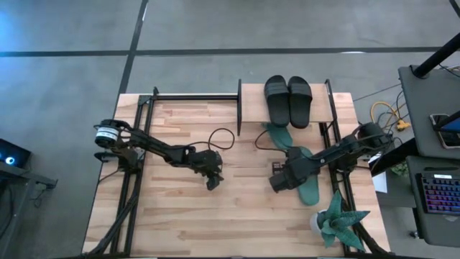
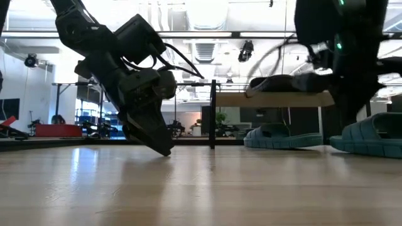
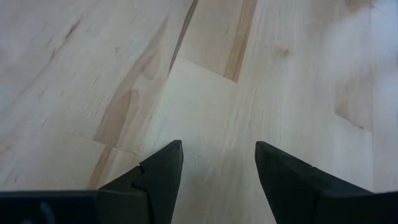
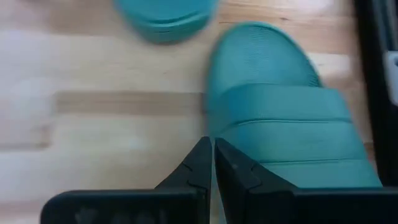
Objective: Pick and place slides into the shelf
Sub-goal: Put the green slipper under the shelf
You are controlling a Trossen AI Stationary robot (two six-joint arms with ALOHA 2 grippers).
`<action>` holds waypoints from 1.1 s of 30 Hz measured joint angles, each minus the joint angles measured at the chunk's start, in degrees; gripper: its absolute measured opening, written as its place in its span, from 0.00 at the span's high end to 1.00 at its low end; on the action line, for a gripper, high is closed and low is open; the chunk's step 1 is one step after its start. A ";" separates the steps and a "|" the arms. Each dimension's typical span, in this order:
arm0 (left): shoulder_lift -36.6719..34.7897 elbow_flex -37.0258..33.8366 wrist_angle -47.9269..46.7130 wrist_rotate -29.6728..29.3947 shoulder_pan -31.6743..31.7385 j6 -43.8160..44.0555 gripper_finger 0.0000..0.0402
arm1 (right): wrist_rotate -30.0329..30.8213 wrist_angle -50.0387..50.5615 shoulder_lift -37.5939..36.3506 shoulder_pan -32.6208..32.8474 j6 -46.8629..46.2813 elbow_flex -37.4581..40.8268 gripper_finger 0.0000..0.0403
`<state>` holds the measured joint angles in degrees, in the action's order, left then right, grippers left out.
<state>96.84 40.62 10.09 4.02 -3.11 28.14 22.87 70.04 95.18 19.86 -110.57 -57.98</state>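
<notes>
My right gripper (image 4: 214,163), fingers pressed together on nothing, hangs over the inner edge of the near teal slide (image 4: 283,121), which lies on the table (image 1: 180,223) just in front of the shelf (image 1: 251,97). Its mate, the far teal slide (image 1: 277,134), sits partly under the shelf's top board. The black pair (image 1: 288,101) already rests side by side on that board. My left gripper (image 3: 214,171), fingers parted and empty, points down at bare wood in the middle of the table, well apart from the work.

The teal slide looks like light moulded foam (my guess from its ribbed sole and thick strap): soft, springy, not fragile, unlikely to slip. I judge the wide strap the best hold, one finger under its edge and one on top; a pinch on the sole's rim could let it bend and swing.
</notes>
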 joint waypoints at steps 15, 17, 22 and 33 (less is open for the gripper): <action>0.00 0.00 0.04 -0.10 0.00 0.01 0.52 | -12.31 0.72 -6.43 0.00 18.91 -3.89 0.97; 0.00 0.00 0.04 -0.11 0.00 0.04 0.52 | -15.62 0.62 -6.58 0.02 17.82 -1.97 0.97; 0.00 0.00 0.04 -0.14 -0.07 0.09 0.52 | -28.17 -1.27 -7.04 0.69 22.84 0.59 0.97; 0.00 0.00 0.08 -0.66 -0.04 0.65 0.52 | -36.87 -8.01 -7.04 3.53 27.06 5.28 0.97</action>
<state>96.84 40.62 10.17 3.36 -3.16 28.79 -14.00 62.03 88.14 23.39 -83.51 -52.70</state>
